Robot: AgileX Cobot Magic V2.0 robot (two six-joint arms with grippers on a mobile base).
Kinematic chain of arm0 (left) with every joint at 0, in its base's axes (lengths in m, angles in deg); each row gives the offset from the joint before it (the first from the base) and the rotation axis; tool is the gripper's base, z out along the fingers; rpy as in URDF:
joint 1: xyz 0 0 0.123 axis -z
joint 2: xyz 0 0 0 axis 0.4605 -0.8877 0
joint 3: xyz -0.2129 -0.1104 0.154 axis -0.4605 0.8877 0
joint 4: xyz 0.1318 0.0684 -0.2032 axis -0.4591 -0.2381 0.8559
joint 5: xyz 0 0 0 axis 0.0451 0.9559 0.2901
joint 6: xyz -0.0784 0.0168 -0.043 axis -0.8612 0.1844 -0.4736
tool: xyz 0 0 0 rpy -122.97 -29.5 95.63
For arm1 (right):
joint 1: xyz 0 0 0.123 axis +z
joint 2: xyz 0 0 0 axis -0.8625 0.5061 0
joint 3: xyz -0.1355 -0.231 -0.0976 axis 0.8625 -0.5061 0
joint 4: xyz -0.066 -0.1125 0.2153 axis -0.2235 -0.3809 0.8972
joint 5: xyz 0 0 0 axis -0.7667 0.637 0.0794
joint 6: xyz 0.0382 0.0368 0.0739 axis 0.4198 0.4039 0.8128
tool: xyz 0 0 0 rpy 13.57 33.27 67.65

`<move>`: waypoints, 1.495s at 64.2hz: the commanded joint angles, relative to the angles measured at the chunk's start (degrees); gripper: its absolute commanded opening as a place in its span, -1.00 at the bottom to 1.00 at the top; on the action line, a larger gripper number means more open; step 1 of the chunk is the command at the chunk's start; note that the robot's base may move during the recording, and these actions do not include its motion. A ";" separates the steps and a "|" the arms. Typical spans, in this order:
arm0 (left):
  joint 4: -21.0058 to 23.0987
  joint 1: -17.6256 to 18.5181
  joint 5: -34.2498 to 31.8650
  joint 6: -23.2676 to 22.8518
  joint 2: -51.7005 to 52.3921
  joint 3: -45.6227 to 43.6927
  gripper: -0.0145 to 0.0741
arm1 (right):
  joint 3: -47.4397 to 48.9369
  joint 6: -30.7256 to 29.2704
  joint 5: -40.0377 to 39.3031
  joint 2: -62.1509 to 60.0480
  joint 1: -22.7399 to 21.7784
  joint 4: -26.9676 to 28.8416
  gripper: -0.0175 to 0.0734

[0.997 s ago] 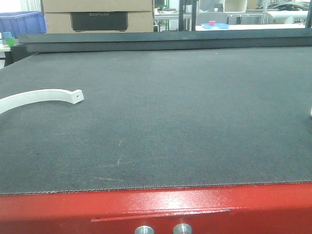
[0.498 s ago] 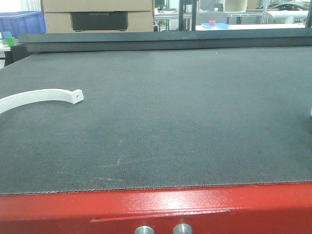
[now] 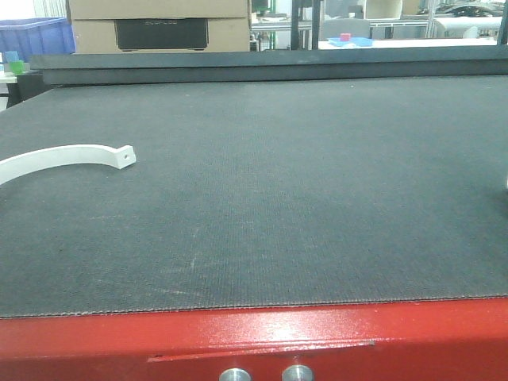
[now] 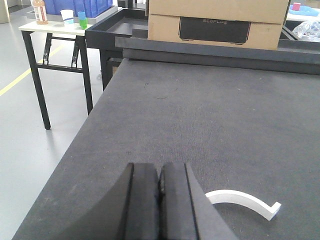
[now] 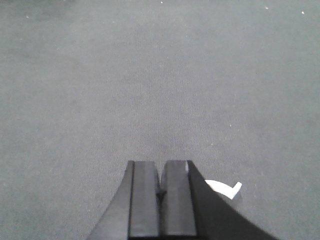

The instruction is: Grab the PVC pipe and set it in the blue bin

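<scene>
The PVC pipe (image 3: 71, 155), a slim white arc with a small hole near its squared end, lies flat on the dark mat at the far left. In the left wrist view the pipe (image 4: 245, 200) rests just right of my left gripper (image 4: 159, 172), which is shut with nothing in it. The blue bin (image 3: 36, 36) stands off the table at the back left; its blue wall (image 4: 92, 6) also shows in the left wrist view. My right gripper (image 5: 161, 170) is shut and empty above bare mat. A white curved end (image 5: 225, 190) peeks out beside its right finger.
A cardboard box (image 3: 159, 24) sits behind the mat's raised back rim (image 3: 270, 67). A side table (image 4: 55, 30) with a bottle and cups stands to the left of the bench. The red front edge (image 3: 254, 341) bounds the mat.
</scene>
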 commanded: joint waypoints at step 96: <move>-1.23 -0.06 0.20 0.00 -34.65 -13.91 -0.26 | 0.91 -1.31 -0.98 39.32 -0.14 -3.54 -0.03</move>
